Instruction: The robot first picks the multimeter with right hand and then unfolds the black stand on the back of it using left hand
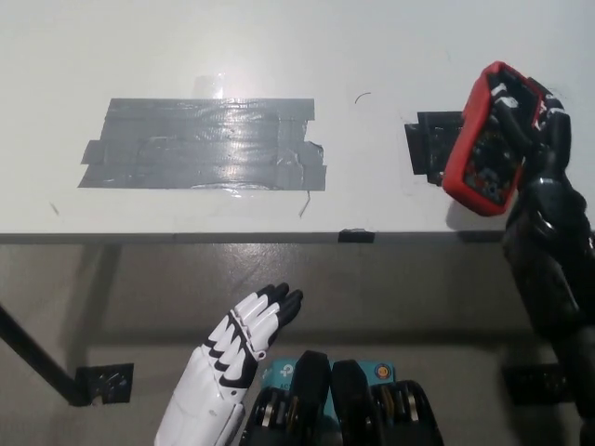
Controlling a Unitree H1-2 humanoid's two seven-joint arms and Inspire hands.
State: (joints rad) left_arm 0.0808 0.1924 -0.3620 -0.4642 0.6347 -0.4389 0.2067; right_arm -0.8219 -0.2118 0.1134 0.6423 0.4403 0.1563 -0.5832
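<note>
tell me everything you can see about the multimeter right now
The multimeter has a red casing around a dark inner face with small, blurred details. It looks like hard plastic or rubber. The black right hand holds it tilted over the white table's right part, fingers wrapped across its upper right side, above a black tape patch. Nothing else touches it; no stand can be made out.

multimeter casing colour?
Red, with a dark face; the multimeter is held in the black right robot hand. Head view only.
</note>
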